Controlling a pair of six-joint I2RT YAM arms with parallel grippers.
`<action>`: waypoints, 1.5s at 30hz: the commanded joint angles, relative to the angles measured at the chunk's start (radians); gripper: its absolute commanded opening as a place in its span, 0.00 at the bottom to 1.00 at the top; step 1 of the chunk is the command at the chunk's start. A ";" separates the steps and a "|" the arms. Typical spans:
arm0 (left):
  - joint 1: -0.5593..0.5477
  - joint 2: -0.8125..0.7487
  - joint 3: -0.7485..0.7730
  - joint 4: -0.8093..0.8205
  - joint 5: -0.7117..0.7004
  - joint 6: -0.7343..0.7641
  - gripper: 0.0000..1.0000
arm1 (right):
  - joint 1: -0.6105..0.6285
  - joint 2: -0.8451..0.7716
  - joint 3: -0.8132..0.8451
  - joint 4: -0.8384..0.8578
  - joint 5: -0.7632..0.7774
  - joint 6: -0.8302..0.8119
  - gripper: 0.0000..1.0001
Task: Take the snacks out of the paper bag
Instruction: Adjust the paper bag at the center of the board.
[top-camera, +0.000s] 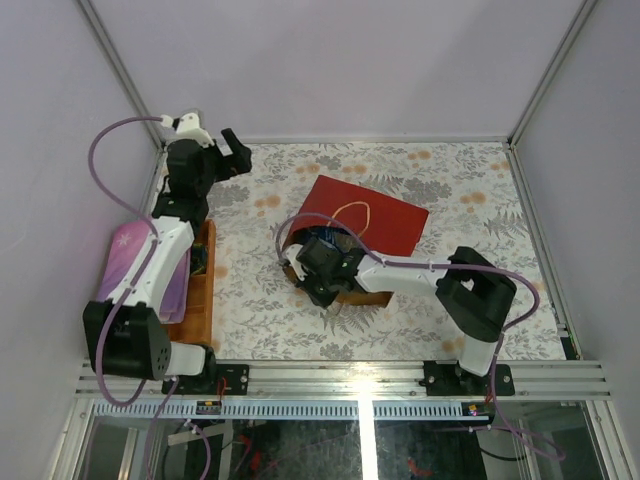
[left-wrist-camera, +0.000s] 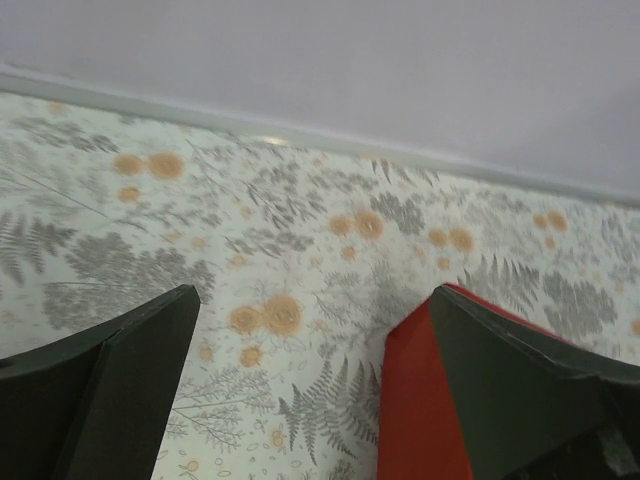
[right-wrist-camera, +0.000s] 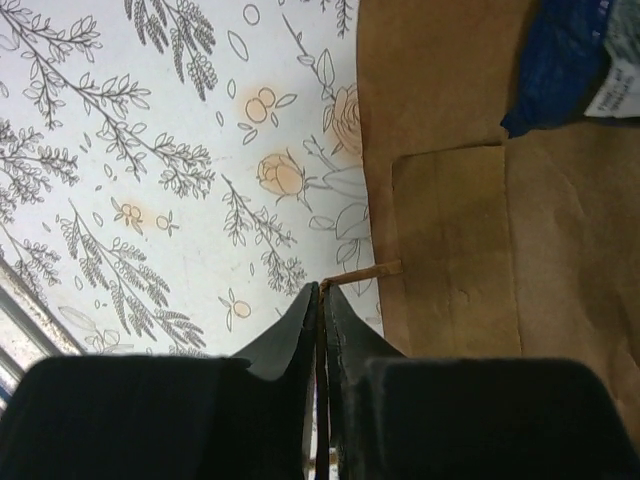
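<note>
Checking top cam first: paper bag (top-camera: 378, 212) lies flat mid-counter (top-camera: 470, 310), red side up, mouth toward the arms. R gripper (top-camera: 327, 288) is down at the mouth edge. L gripper (top-camera: 232, 152) hangs at the far-left corner, well apart from the bag. By L arm base: wooden tray (top-camera: 203, 300) + pink cloth (top-camera: 140, 258), not involved.

L wrist cam: L gripper fingers wide apart, nothing between them, floral counter below. A red bit of the bag shows past one finger.

R wrist cam: R gripper fingers pressed together on the thin twine handle (right-wrist-camera: 365, 271) at the bag's lip. Brown kraft lining beside it, blue snack pack (right-wrist-camera: 565, 60) deeper inside. No snacks out that I can see.

Risks imo: twine is thin and the pinch is fingertip-only, so it could slip out on a lift. Pulling w/ nothing pinning the bag likely drags the whole bag across the counter instead of opening it, or tears the handle off its patch. If the bag tips, packs may slide deeper.
</note>
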 joint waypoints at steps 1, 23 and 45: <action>0.008 0.087 -0.004 0.110 0.241 0.041 1.00 | 0.016 -0.123 -0.032 0.062 -0.021 0.031 0.15; -0.004 0.173 -0.052 0.176 0.296 -0.214 1.00 | 0.153 -0.709 -0.001 -0.005 -0.352 -0.039 0.99; -0.005 0.232 -0.034 0.172 0.320 -0.193 1.00 | 0.097 -0.653 -0.209 0.219 0.600 -0.428 0.92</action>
